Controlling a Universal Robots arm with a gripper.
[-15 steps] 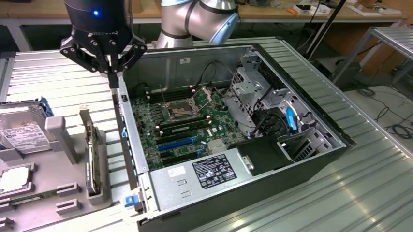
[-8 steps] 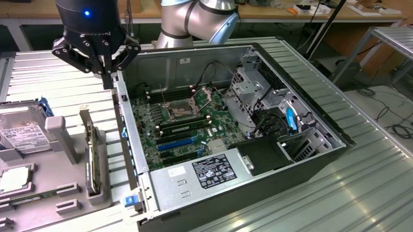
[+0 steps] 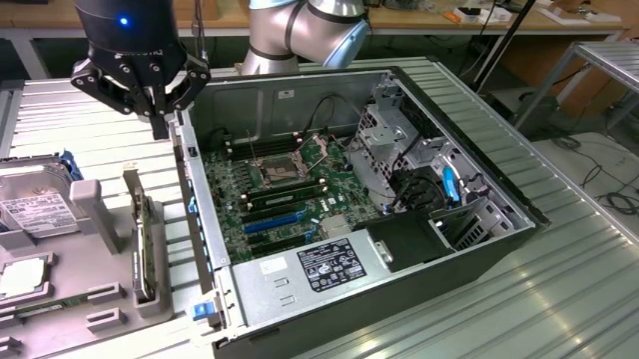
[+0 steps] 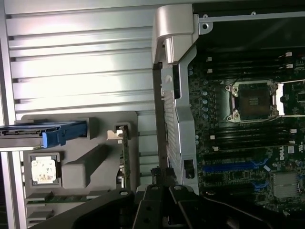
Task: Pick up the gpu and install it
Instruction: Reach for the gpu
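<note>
Nearest edge: grey holder tray [image 3: 100, 224] on the ribbed metal table [image 3: 559, 284], cut off by the exterior view's left and lower borders. Its recesses carry a processor chip [image 3: 22, 278], a memory stick [image 3: 45, 305] lying flat and a hard drive [image 3: 35, 206] with a white label, partly out of frame. The gpu [image 3: 143, 239] stands on its long edge in the tray slot nearest the computer case [image 3: 299, 299], held between grey posts — open air above it, the case's side wall just beside it on the exterior view's right. Seen edge-on, it reads as a thin dark-green board with a silvery metal strip; its faces and components cannot be made out. Beyond it is the case, lying open side up: motherboard [image 3: 289, 176] exposed, blue expansion slots [image 3: 274, 222] open from above, power supply [image 3: 330, 265] at the near end, drive cage [image 3: 390, 142] and black cables crowding the exterior view's right side. Farther back, the gripper [image 3: 160, 133] hangs above the case's left rim, past the gpu and apart from it — fingers clenched together, grasping nothing. Behind it is the silver arm [image 3: 299, 30], its top cut off, then workbenches.
</note>
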